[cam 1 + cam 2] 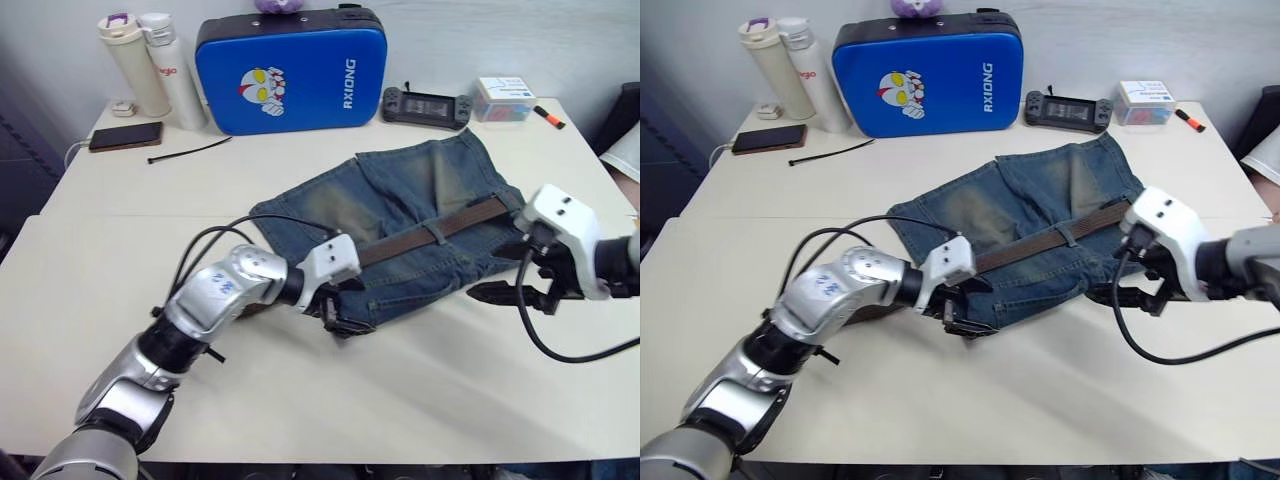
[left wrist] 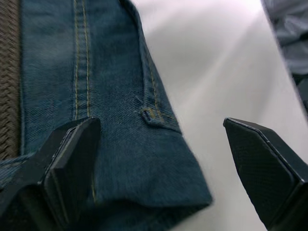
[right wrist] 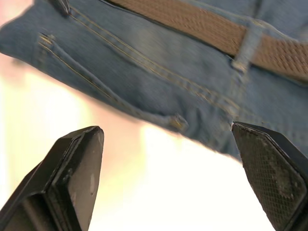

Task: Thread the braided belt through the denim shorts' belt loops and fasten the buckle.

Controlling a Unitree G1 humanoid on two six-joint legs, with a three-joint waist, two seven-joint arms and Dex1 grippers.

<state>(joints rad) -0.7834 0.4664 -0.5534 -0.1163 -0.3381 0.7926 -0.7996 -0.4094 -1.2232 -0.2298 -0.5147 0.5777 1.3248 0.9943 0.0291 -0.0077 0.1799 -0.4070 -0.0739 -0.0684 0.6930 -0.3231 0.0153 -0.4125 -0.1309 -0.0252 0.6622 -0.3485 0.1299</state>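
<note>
Faded blue denim shorts (image 1: 420, 215) lie spread at the middle of the white table (image 1: 300, 380), waistband toward the robot. The braided belt (image 1: 440, 225) lies along that waistband, its long axis running from about 8 o'clock to 2 o'clock, passing under at least 1 of the belt loops (image 1: 434, 234). The buckle cannot be made out.

The left pincer (image 1: 338, 318) sits beside the belt at the shorts' near left corner, released, 1 finger on the denim edge and the other over bare table. The right pincer (image 1: 510, 293) is released too, low over the table just off the shorts' near edge, at about 5 o'clock from the belt's far end. The left arm looks nearer the strap.

Behind, well apart: a blue case (image 1: 290, 70), 2 bottles (image 1: 150, 65), a phone (image 1: 125, 136), a black cable tie (image 1: 190, 151), a game controller (image 1: 426, 105). None of them obstructs.
</note>
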